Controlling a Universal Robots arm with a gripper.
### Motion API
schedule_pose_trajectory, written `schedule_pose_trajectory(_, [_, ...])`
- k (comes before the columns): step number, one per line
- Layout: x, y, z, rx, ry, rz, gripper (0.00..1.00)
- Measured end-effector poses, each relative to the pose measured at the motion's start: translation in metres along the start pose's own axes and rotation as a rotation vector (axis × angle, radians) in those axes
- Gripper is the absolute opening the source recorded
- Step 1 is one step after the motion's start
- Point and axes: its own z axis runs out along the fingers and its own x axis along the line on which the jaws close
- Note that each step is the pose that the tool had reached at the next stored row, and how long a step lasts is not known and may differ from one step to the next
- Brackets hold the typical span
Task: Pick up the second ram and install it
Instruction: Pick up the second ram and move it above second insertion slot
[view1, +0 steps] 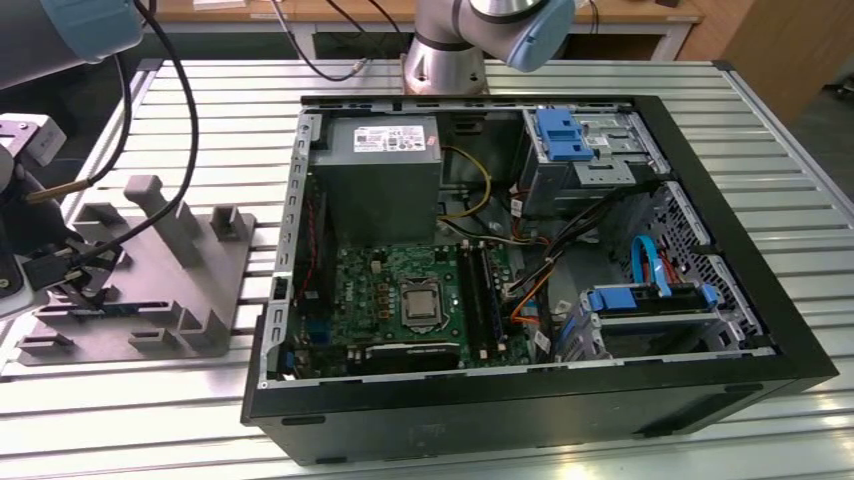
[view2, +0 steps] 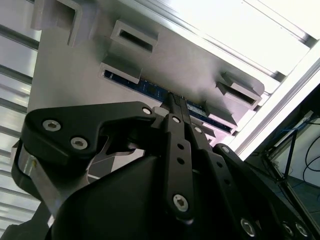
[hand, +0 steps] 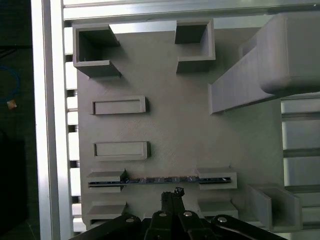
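The second ram (hand: 160, 179) is a slim dark stick standing on edge in two slots of the grey fixture (hand: 165, 125). In the second wrist view the second ram (view2: 150, 88) shows as a dark blue strip just past my fingertips. My gripper (hand: 172, 192) hangs right beside the stick's middle, a little off it, fingers together with nothing between them. In the exterior view the gripper (view1: 83, 288) is at the left, low over the fixture's (view1: 174, 270) near end, where the second ram (view1: 123, 308) lies.
An open computer case (view1: 747, 330) lies to the exterior view's right of the fixture, with the green motherboard (view1: 380, 300), its memory slots (view1: 487, 295), a power supply (view1: 380, 160) and blue drive brackets (view1: 561, 135). The slatted aluminium table (view1: 134, 410) carries both.
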Motion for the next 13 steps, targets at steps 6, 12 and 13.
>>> schedule_pose_trajectory(6, [0.0000, 0.0000, 0.0000, 0.0017, 0.0018, -0.075, 0.10])
schedule_pose_trajectory(12, [0.0000, 0.0000, 0.0000, 0.0039, 0.0042, -0.166, 0.10])
schedule_pose_trajectory(13, [0.0000, 0.0000, 0.0000, 0.0042, 0.0046, -0.181, 0.10])
